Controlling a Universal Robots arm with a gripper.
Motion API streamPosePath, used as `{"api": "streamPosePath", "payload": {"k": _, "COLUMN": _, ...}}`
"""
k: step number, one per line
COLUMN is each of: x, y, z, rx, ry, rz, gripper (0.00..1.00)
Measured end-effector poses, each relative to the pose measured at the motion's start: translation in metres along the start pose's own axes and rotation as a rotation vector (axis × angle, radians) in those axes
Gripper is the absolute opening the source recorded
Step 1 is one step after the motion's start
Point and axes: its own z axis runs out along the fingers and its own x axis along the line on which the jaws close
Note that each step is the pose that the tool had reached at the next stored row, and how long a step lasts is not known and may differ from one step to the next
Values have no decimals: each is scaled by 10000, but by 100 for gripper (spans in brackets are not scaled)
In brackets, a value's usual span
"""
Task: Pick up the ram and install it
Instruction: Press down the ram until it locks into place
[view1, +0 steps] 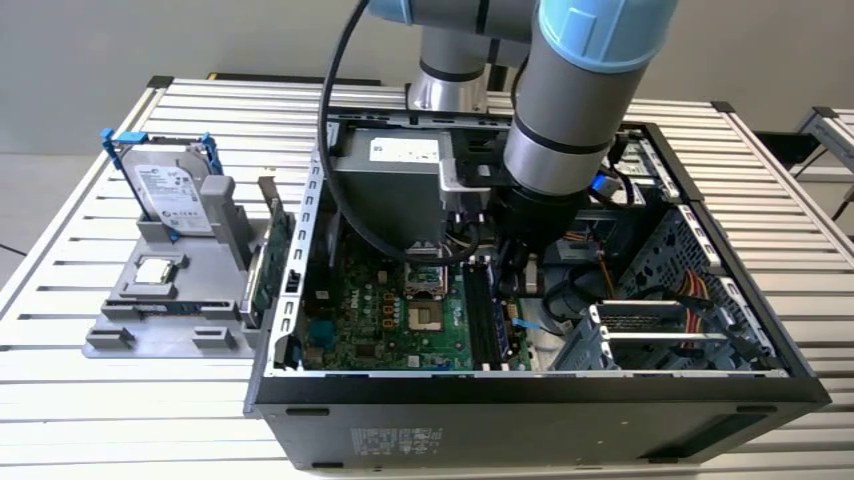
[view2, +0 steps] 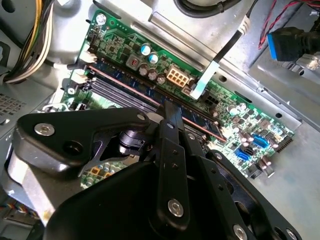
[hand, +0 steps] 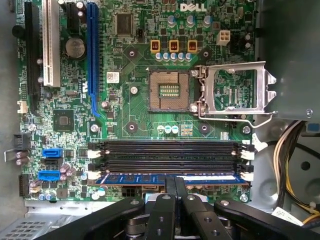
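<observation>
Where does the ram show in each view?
Exterior view: the ram stands edge-on in the motherboard's slots, below the arm.
First wrist view: the ram lies in the slot nearest the claw.
Second wrist view: the ram runs beyond the claw's tips.
Shared landmark: the memory slots.

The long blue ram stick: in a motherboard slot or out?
In: the blue ram stick lies along the slot nearest the black gripper, between white end latches. Full seating: cannot tell.

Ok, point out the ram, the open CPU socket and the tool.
ram (hand: 150, 178), first wrist view, blue board's face.
open CPU socket (hand: 169, 90), first wrist view, contact field.
tool (hand: 176, 182), first wrist view, between fingertips.
</observation>
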Motion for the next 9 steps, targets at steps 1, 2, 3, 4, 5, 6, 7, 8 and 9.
{"api": "streamPosePath", "payload": {"k": 1, "x": 0, "y": 0, "z": 0, "rx": 0, "ry": 2, "rz": 0, "gripper": 0}}
{"api": "streamPosePath", "payload": {"k": 2, "x": 0, "y": 0, "z": 1, "rx": 0, "ry": 2, "rz": 1, "gripper": 0}}
{"api": "streamPosePath", "payload": {"k": 3, "x": 0, "y": 0, "z": 2, "rx": 0, "ry": 1, "rz": 0, "gripper": 0}}
{"api": "streamPosePath", "payload": {"k": 4, "x": 0, "y": 0, "z": 4, "rx": 0, "ry": -1, "rz": 0, "gripper": 0}}
{"api": "streamPosePath", "payload": {"k": 5, "x": 0, "y": 0, "z": 4, "rx": 0, "ry": 1, "rz": 1, "gripper": 0}}
{"api": "streamPosePath", "payload": {"k": 6, "x": -1, "y": 0, "z": 8, "rx": 1, "ry": -3, "rz": 0, "gripper": 0}}
{"api": "streamPosePath", "payload": {"k": 7, "x": -1, "y": 0, "z": 12, "rx": 1, "ry": -3, "rz": 0, "gripper": 0}}
{"api": "streamPosePath", "payload": {"k": 8, "x": -1, "y": 0, "z": 14, "rx": 1, "ry": -1, "rz": 0, "gripper": 0}}
{"api": "streamPosePath", "payload": {"k": 9, "x": -1, "y": 0, "z": 18, "rx": 1, "ry": -1, "rz": 0, "gripper": 0}}
